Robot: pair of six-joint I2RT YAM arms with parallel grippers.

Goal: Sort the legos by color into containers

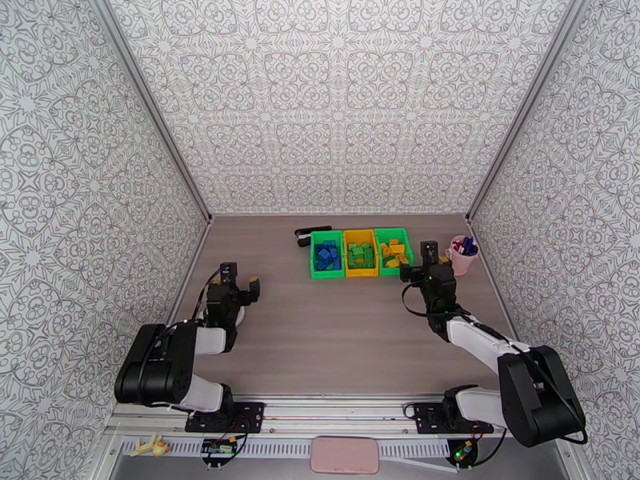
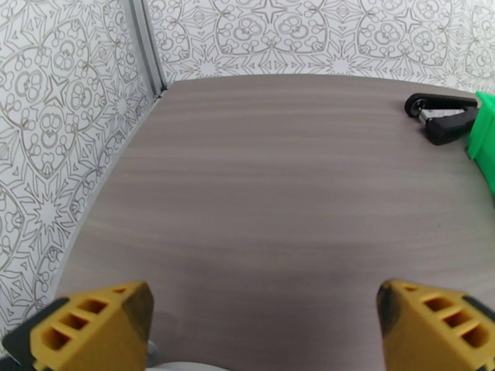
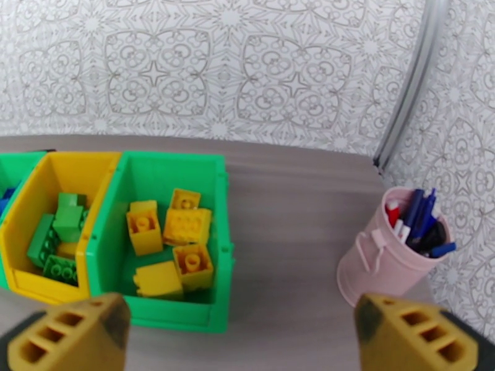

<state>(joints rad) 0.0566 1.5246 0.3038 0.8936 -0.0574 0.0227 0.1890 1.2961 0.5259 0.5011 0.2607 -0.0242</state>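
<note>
Both released — left end effector [image 2: 265, 319], right end effector [image 3: 241, 332] — bare table [image 1: 336, 346] between, containers [image 1: 360, 232] at far edge

Looks like a robot test cell in a lab: patterned panels [image 1: 336, 98] closing in three sides, metal posts [image 1: 154, 106] at the corners, a wood-grain table [image 1: 336, 338], a left arm [image 1: 168, 362] and a right arm [image 1: 532, 394] bolted to a metal rail [image 1: 336, 408] along its near edge.
</note>
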